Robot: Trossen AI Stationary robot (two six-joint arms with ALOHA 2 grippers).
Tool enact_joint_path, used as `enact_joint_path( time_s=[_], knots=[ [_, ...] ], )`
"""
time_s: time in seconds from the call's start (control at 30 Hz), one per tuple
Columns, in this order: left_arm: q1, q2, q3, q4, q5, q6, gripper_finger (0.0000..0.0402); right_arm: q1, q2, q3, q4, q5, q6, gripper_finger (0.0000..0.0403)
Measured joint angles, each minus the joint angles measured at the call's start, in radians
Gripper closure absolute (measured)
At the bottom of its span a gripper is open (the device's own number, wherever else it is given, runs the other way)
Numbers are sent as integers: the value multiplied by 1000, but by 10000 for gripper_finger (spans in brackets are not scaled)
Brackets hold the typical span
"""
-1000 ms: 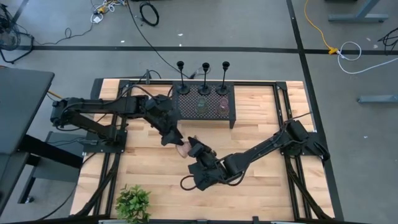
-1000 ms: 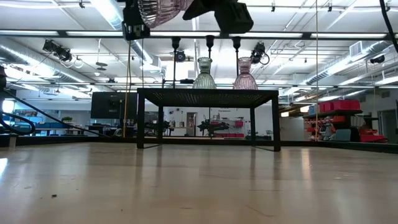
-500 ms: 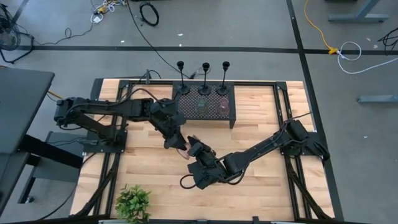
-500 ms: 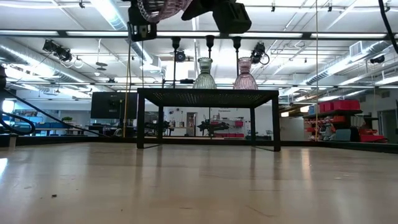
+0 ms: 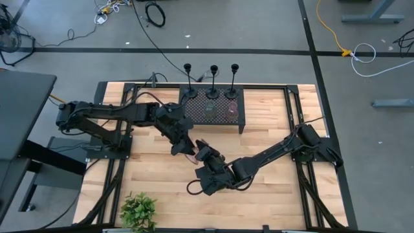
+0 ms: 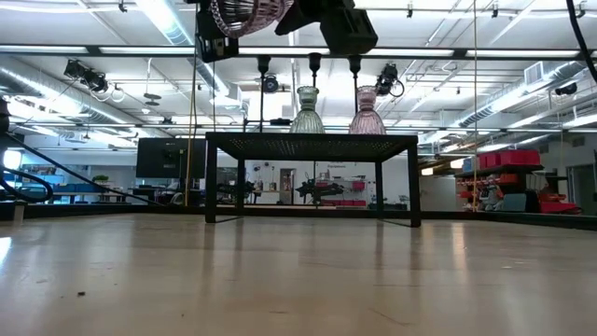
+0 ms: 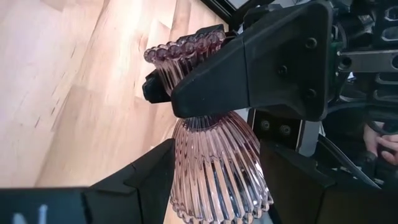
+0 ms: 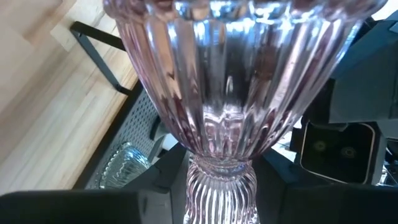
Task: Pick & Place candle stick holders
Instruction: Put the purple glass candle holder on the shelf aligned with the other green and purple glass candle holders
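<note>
A pink ribbed waisted glass candle holder hangs in the air over the middle of the table, between my two grippers. My right gripper is shut on it. My left gripper is open, with a finger on each side of the holder's wide flared end. Two more glass holders, one greenish and one pink, stand on a black mesh stand at the table's far side. Three tall black stem holders stand on the stand, along its back edge. My right gripper pinches the pink holder at its narrow waist between its two fingers, which lie across the holder. The holder is lifted clear of the table and lies tilted on its side, its wide end toward my left gripper. Whether my left gripper's fingers touch the wide end, I cannot tell.
A green leafy plant stands at the table's near left corner. Black frame rails run along the left and right sides of the wooden table. Bare wood lies to the right of the grippers and in front of them.
My left gripper was already at the pink holder and has barely moved; its fingers stand around the wide end. The holder and my right gripper have stayed nearly where they were.
</note>
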Motion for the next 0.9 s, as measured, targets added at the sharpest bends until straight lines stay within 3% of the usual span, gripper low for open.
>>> enact_joint_path(
  time_s=[0.77,0.9],
  knots=[
    [-10,-4,-2,24,27,-43,167,2,0,2,-15,18,21,278],
    [-5,-5,-2,27,-9,-43,168,0,0,2,-22,27,31,278]
  ],
)
